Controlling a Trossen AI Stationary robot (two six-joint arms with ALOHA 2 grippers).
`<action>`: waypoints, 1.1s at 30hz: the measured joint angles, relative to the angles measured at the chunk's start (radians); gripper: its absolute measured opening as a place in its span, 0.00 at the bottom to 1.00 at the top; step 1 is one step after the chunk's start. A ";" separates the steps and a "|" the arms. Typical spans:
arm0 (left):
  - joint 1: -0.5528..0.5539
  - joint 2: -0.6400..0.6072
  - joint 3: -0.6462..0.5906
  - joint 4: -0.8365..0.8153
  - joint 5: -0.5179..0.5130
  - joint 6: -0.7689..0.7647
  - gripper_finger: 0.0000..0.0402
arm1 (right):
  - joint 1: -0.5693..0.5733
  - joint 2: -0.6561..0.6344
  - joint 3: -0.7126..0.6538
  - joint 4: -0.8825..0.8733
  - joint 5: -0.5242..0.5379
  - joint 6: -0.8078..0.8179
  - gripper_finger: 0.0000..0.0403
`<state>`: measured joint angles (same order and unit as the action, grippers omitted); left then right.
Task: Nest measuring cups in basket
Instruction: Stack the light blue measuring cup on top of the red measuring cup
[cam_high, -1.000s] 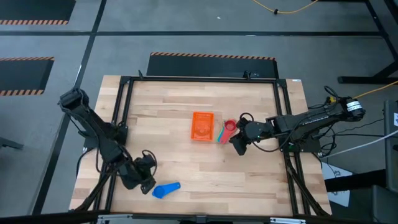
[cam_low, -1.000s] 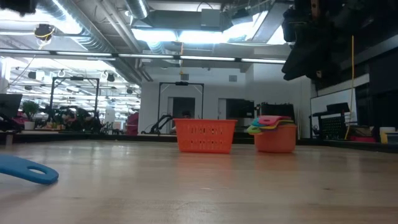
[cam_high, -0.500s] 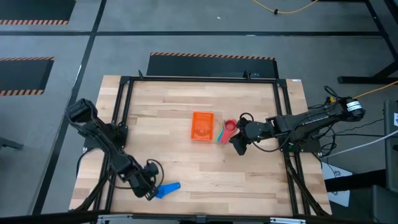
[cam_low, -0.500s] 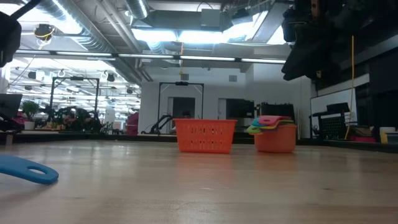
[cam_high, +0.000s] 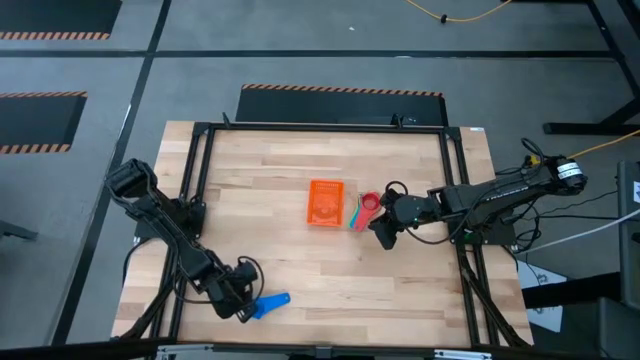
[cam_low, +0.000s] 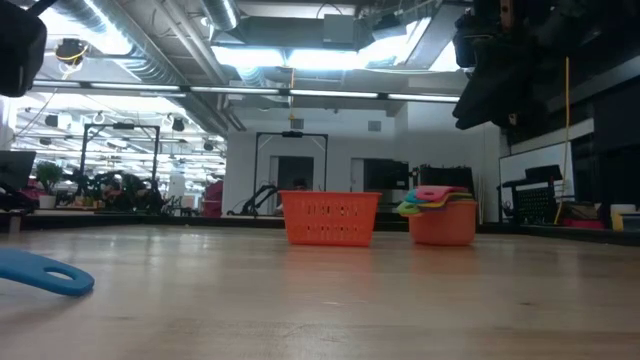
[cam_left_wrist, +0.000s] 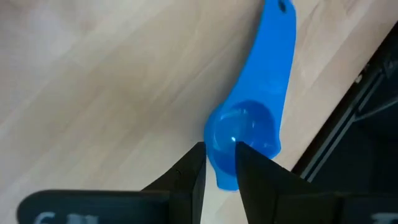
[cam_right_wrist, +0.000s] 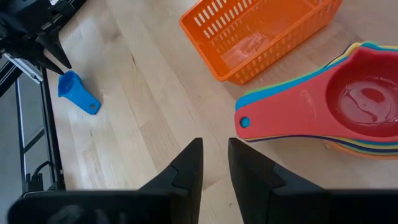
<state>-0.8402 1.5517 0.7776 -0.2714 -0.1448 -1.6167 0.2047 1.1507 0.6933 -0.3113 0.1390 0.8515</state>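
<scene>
A: Saw the cups (cam_right_wrist: 348, 106) stacked?

B: Yes. Nested in one pile, red on top, with blue, yellow and green rims peeking out beneath and orange at the bottom in the low view. Stood on the table (cam_high: 280, 170) just beside the basket (cam_high: 326, 203), on the right arm's side, flat handles fanned toward it. Couldn't tell whether touching.

A: And the basket?

B: Orange, slotted walls, upright near the table's middle. Looked bare inside from the right wrist.

A: Any stray?

B: One blue cup (cam_high: 268, 305), small round bowl and long flat handle with a hole at the end. Lay alone near the front edge on the left arm's side, well apart from the pile, close to the dark frame rail.

A: Grippers?

B: Left gripper (cam_left_wrist: 219, 152) hung above the bowl end of that blue cup, fingers a narrow slit apart, grasping nothing. Right gripper (cam_right_wrist: 214, 146) hovered near the pile's handles, likewise a slim gap, nothing clamped.

A: Room to move?

B: Plenty. Bare wood between blue cup and basket, and behind the basket up to the far rail. Tight only by the front rail.
</scene>
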 joint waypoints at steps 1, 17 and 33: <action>0.000 0.000 0.000 0.000 -0.013 0.000 0.20 | 0.000 0.000 0.000 0.000 0.000 0.000 0.20; 0.000 0.078 -0.001 0.011 0.005 0.006 0.19 | 0.000 0.000 0.000 -0.001 0.000 0.000 0.20; 0.275 0.078 0.043 0.030 -0.022 0.781 0.02 | 0.000 0.000 0.000 0.000 0.000 -0.035 0.20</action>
<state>-0.5656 1.6299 0.8211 -0.2412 -0.1669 -0.8354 0.2043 1.1507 0.6937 -0.3115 0.1390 0.8165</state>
